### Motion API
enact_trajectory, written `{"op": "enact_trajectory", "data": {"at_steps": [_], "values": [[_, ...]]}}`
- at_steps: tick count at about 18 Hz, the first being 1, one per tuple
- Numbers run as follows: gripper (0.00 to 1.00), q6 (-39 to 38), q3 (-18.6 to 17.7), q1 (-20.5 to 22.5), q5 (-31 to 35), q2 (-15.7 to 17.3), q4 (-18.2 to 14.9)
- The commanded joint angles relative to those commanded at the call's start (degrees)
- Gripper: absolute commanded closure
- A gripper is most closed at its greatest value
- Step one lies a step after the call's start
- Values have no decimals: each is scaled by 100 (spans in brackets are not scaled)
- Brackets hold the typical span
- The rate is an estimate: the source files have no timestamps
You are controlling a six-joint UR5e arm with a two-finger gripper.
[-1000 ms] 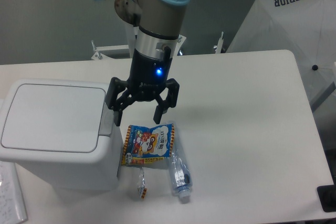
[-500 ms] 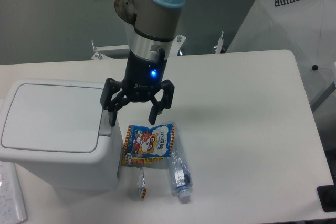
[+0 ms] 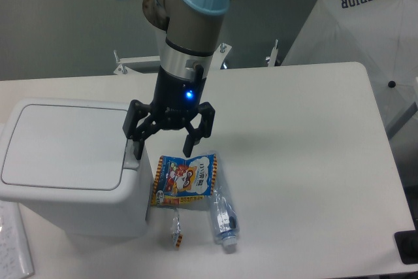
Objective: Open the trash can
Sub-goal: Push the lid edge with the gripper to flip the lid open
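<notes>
Not opened yet: trash can (image 3: pixel 68 164) at the table's front-left corner has its lid flat (button tab (image 3: pixel 132 155) unpressed, I'd judge), gripper (image 3: pixel 164 147) spread wide, empty, one finger right by the tab.

White table (image 3: pixel 307 135): flat snack bag (image 3: pixel 185 180) with cartoon print, clear plastic bottle (image 3: pixel 223 219) lying on its side just right of it, small wrapped candy (image 3: pixel 176 230) below; white umbrella (image 3: pixel 366 37) beyond the far right edge.
</notes>
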Motion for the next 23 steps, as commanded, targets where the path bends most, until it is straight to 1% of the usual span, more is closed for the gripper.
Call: {"op": "enact_trajectory", "data": {"at_steps": [12,15,17,18,20,23], "values": [[0,17,9,9,0,-9,0],[0,44,166,17,0,35,44],[0,88,324,61,17,53,245],[0,97,412,114,18,35,420],[0,123,553,464,18,53,641],[0,455,764,860,140,-9,694]]}}
